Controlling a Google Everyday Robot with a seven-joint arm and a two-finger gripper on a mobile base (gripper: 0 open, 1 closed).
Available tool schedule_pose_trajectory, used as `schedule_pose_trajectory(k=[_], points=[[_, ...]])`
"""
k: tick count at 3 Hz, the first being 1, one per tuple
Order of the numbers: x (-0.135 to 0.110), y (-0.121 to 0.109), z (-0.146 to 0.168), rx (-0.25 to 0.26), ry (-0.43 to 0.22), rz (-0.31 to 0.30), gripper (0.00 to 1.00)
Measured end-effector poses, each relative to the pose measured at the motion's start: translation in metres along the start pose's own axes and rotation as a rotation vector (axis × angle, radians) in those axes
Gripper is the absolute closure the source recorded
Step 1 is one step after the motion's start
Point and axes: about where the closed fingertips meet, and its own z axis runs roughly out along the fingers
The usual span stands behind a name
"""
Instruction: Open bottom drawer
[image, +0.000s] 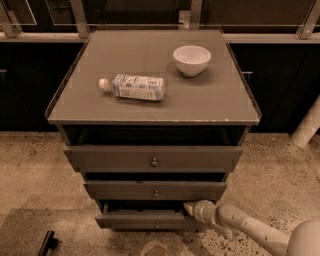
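The grey-brown cabinet has three drawer fronts. The bottom drawer (145, 220) is the lowest and narrowest, with a tiny round knob (157, 225) at its centre, and it stands pulled out a little, with a dark gap above its front. My gripper (190, 207) comes in from the lower right on a pale arm (250, 227). Its tip sits at the right end of the bottom drawer's top edge, in the gap under the middle drawer (156, 190).
The top drawer (154, 159) has a larger knob. On the cabinet top lie a plastic bottle (135, 87) on its side and a white bowl (192, 60). A speckled floor surrounds the cabinet. A dark object (47, 242) lies at lower left. A white pipe (307, 125) stands at right.
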Motion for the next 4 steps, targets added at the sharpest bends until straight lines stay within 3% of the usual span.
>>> schedule_pose_trajectory(k=[1, 2, 4], points=[[0.007, 0.005, 0.011, -0.017, 0.042, -0.021, 1.0], [0.008, 0.006, 0.011, -0.018, 0.043, -0.022, 1.0], [0.047, 0.007, 0.012, -0.103, 0.157, -0.076, 1.0]])
